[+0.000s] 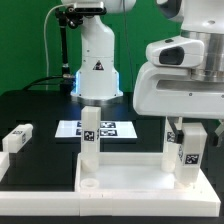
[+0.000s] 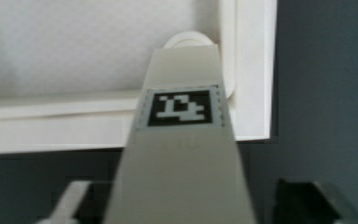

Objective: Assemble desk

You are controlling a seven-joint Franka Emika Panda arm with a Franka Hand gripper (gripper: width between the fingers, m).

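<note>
The white desk top [image 1: 130, 178] lies flat at the front, its raised rim showing in the wrist view too [image 2: 247, 60]. One white leg [image 1: 90, 140] stands upright on its left part. A second tagged leg [image 1: 185, 165] stands at the right corner, and my gripper [image 1: 186, 140] straddles its upper end. In the wrist view this leg [image 2: 181, 140] runs between my fingers [image 2: 73, 200], with a thin gap showing on at least one side. The jaws stand open around the leg. A loose leg [image 1: 15, 138] lies on the black table at the exterior view's left.
The marker board [image 1: 110, 128] lies flat behind the desk top. The arm's white base [image 1: 97, 60] rises at the back. A green wall closes the scene behind the black table.
</note>
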